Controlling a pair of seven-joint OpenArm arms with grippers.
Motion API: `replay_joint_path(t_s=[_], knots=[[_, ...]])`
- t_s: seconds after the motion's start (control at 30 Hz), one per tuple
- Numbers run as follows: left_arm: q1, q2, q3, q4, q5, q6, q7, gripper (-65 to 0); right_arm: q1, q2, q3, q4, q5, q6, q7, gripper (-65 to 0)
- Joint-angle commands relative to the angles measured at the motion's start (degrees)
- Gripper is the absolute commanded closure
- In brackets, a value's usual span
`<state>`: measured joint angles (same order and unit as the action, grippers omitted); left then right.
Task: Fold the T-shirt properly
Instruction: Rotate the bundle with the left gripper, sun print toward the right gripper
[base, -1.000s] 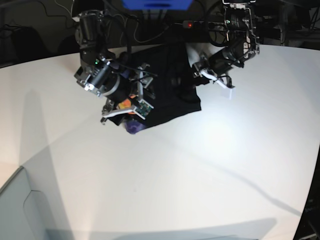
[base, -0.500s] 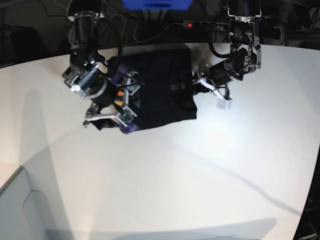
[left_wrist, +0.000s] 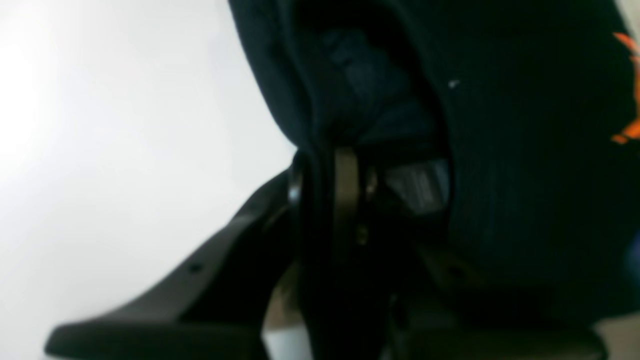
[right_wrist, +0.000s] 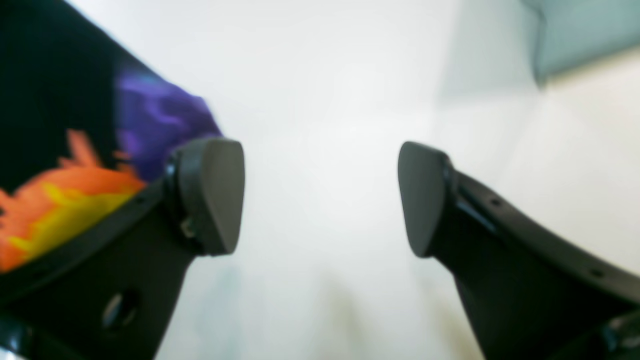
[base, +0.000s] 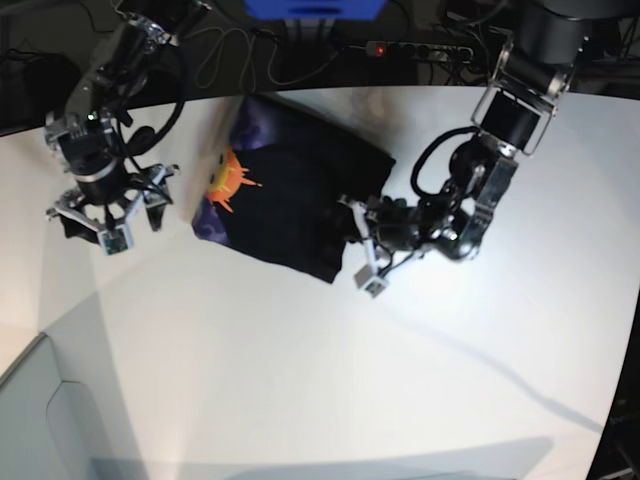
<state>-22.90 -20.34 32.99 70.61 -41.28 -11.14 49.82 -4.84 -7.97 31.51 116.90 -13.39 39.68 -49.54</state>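
The black T-shirt (base: 295, 200) lies bunched on the white table (base: 330, 380), with its orange sunburst (base: 232, 180) and purple print showing at its left end. My left gripper (base: 358, 240) is at the shirt's right front corner. In the left wrist view the left gripper (left_wrist: 325, 170) is shut on a fold of the black T-shirt (left_wrist: 510, 150). My right gripper (base: 108, 212) hangs left of the shirt, apart from it. In the right wrist view the right gripper (right_wrist: 320, 197) is open with nothing between its fingers, and the T-shirt's print (right_wrist: 75, 200) lies beside its left finger.
A power strip (base: 420, 48), cables and a blue object (base: 315, 8) sit behind the table's far edge. A grey panel (base: 40, 410) fills the near left corner, also seen as the grey panel (right_wrist: 575, 35) in the right wrist view.
The shirt has shifted and turned, and its sunburst print now faces up. The left gripper closed on the shirt's edge and moved nearer. The right arm swung left, off the shirt.
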Motion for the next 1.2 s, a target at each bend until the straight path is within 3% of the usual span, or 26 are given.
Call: replay_joint_path(t_s=[0.0, 0.23, 0.43, 0.7, 0.8, 0.93, 1.0, 1.17], knots=[[-3.0, 0.0, 2.7, -0.8, 3.7, 1.2, 0.6, 0.0, 0.7, 0.3, 1.5, 0.9, 0.6, 0.3, 1.1, -45.9], [-16.3, 7.4, 22.3, -7.8, 11.8, 1.2, -8.9, 0.0, 0.2, 0.2, 10.4, 1.4, 0.6, 0.3, 1.1, -45.9], [-22.6, 14.7, 30.3, -13.9, 15.4, 1.2, -11.7, 0.0, 0.1, 0.2, 15.0, 2.1, 0.6, 0.3, 1.1, -45.9], [-24.4, 19.7, 35.1, -14.2, 19.6, 1.2, -11.2, 0.0, 0.0, 0.2, 16.9, 2.1, 0.6, 0.3, 1.1, -45.9], [-24.4, 20.5, 34.7, -14.2, 23.1, 1.2, -11.2, -11.0, 0.0, 0.1, 16.9, 2.1, 0.6, 0.3, 1.1, -45.9], [-24.5, 20.6, 34.5, -14.0, 26.1, 1.3, -11.2, -35.5, 0.1, -1.0, 16.8, 2.1, 0.6, 0.3, 1.1, -45.9], [-25.4, 20.1, 34.4, -12.7, 26.2, 1.3, -11.3, -43.5, 0.1, -1.0, 16.4, 2.1, 0.6, 0.3, 1.1, -45.9], [-27.3, 17.6, 32.8, -6.4, 26.2, 1.3, -11.2, -46.0, 0.1, -1.0, 16.4, 2.1, 0.6, 0.3, 1.1, -45.9]])
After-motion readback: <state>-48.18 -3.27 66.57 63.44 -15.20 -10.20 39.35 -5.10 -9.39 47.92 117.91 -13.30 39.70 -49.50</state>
